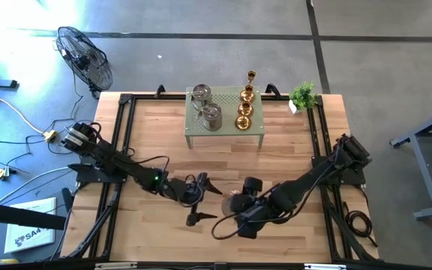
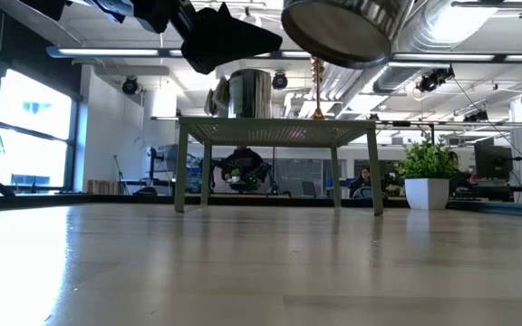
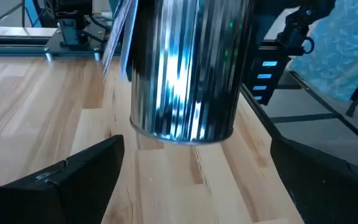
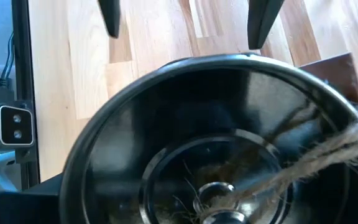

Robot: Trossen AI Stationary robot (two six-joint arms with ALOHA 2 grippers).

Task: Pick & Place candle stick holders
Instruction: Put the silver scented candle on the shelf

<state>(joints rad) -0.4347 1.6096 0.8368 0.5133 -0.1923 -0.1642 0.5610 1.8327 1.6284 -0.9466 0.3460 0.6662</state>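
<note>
Floor (image 1: pixel 201 60): grey concrete with dark seam lines. 1 black fan (image 1: pixel 85 56) lying on it; yellow and white cables (image 1: pixel 10 124) trailing nearby.
Table (image 1: pixel 223 161): light wood planks, black frame rails.
Windows (image 2: pixel 25 136): tall, dark-framed, bright daylight.
Ceiling (image 2: pixel 478 36): exposed silver ducts and beams.
Far room: desks, monitors (image 2: pixel 495 161), 1 seated person (image 2: pixel 363 179).
</note>
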